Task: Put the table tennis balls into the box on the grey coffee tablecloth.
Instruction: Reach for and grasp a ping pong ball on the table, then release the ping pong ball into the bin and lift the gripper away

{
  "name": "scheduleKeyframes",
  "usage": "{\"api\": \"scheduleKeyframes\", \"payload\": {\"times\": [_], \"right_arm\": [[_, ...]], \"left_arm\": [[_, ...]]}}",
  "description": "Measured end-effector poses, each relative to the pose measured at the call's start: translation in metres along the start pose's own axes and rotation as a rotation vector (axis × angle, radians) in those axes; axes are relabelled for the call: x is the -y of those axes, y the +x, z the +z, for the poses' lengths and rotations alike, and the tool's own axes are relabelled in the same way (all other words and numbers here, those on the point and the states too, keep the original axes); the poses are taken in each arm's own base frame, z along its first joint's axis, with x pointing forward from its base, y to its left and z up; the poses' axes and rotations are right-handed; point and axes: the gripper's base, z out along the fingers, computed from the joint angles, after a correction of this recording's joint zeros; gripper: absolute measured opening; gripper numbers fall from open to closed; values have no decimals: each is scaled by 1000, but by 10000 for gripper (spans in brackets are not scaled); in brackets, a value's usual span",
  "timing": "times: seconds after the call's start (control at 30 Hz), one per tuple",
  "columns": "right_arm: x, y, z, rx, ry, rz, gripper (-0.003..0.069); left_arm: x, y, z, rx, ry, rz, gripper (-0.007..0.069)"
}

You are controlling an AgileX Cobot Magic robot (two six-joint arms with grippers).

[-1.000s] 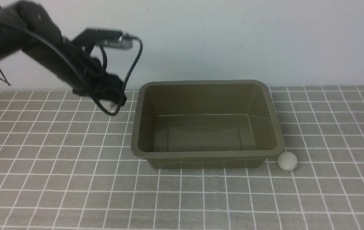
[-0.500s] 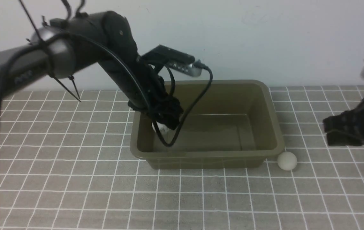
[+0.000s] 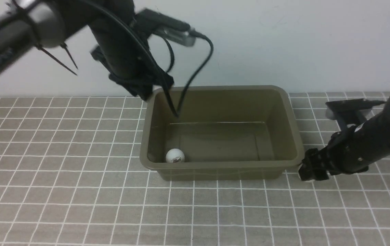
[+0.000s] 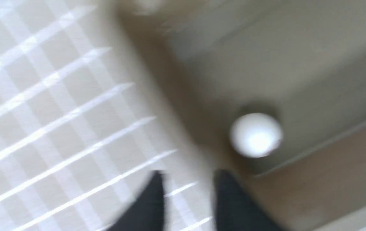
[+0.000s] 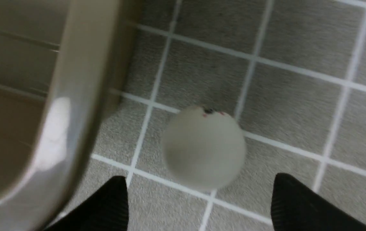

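Note:
The olive-brown box [image 3: 147,160] stands on the grey coffee tablecloth [image 3: 78,191]. One table tennis ball [image 3: 174,156], with a dark printed mark, lies inside the box at its front left corner; it shows blurred in the left wrist view [image 4: 255,134]. My left gripper [image 3: 142,91] hangs mostly closed and empty above the box's back left corner. The second ball [image 5: 204,149] lies on the cloth beside the box's front right corner. My right gripper [image 3: 309,171] is open, low over that ball and hiding it in the front view. Its fingers [image 5: 112,202] stand on either side of the ball, not touching it.
The box's flared rim [image 5: 74,96] is close beside the right gripper and the ball. A pale wall runs behind the cloth's far edge. The left arm's cable [image 3: 184,92] hangs over the box's back left part.
The left gripper let the marked ball go into the box, then rose and drew back to the box's back left corner. The right gripper came down and left over the second ball.

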Motion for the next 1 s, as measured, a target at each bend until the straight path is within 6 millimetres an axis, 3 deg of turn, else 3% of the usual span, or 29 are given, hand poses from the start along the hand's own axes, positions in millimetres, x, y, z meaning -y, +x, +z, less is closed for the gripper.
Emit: {"api": "scheduleKeyframes", "payload": {"times": [0.07, 0.2, 0.27, 0.3, 0.33, 0.47, 0.6, 0.67, 0.83, 0.9, 0.93, 1.0], "right_arm": [[0, -1, 10, 15, 14, -9, 545], [2, -3, 22, 29, 32, -32, 533], [3, -3, 26, 28, 38, -38, 489], [4, -3, 27, 32, 42, -45, 429], [4, -4, 27, 35, 48, -53, 362], [3, -3, 22, 20, 45, -63, 364], [-3, -2, -5, 0, 30, -33, 363], [-9, -4, -42, 57, 20, 12, 363], [-29, -12, -97, 264, -54, 54, 363], [-44, -20, -107, 326, -93, -6, 363], [-46, -21, -107, 330, -96, -19, 363], [-64, -35, -107, 360, -137, -83, 363]], "left_arm": [[-9, 4, -33, 53, -70, -18, 17], [-18, 15, -85, 153, -136, -57, -5], [-20, 25, -111, 197, -158, -68, -5], [-21, 32, -128, 229, -165, -76, -5], [-21, 37, -139, 252, -167, -83, -5], [-21, 51, -169, 320, -172, -115, -5], [-20, 66, -193, 373, -173, -140, -5], [-18, 85, -209, 398, -164, -155, -5], [-10, 140, -226, 411, -143, -191, -5], [-6, 166, -220, 383, -133, -211, -5], [-6, 168, -219, 383, -133, -213, -5], [-1, 196, -214, 396, -122, -230, -5]]}}
